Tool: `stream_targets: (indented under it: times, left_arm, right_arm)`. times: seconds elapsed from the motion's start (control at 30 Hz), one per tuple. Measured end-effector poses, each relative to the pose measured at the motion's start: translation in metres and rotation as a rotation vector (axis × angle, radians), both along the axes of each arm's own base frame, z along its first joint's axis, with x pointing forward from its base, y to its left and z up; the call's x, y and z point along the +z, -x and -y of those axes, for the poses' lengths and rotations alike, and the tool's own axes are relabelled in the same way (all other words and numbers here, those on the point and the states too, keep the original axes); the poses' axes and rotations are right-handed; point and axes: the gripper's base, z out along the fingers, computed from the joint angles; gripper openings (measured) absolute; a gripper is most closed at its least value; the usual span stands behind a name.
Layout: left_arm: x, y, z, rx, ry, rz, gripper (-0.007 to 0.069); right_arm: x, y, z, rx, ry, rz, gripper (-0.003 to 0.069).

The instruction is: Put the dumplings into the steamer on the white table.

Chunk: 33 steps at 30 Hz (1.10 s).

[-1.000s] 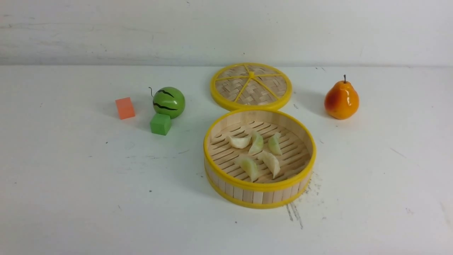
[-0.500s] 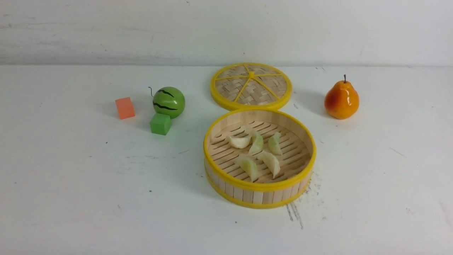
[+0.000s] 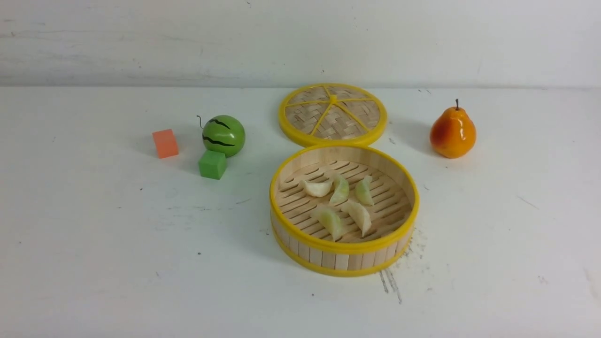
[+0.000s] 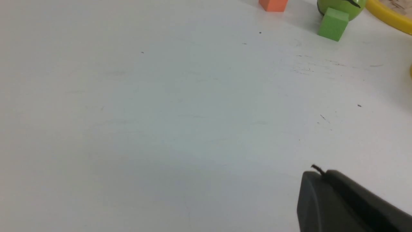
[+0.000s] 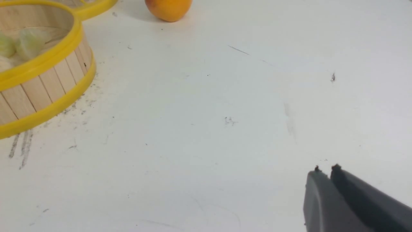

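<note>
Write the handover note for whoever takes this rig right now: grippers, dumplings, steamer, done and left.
Left gripper: shut, empty, over bare table.
Right gripper: shut, empty, over bare table beside the steamer.
Dumplings: all five lie on the steamer's slatted floor; none seen on the table.
Lid: off, flat just behind the steamer.
Done: loading looks complete.
Left: nothing for the dumplings; both arms are clear of the front view.
</note>
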Motion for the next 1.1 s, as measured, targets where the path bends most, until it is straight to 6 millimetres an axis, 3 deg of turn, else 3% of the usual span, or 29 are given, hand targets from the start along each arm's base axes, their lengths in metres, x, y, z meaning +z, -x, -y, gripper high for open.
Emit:
stream_targets:
  times: [1.1]
  left_arm:
    - [0.0,0.0,0.0,0.0,0.0,0.0,-0.0009]
  right_arm:
    - [0.0,0.0,0.0,0.0,-0.002,0.0,0.0092]
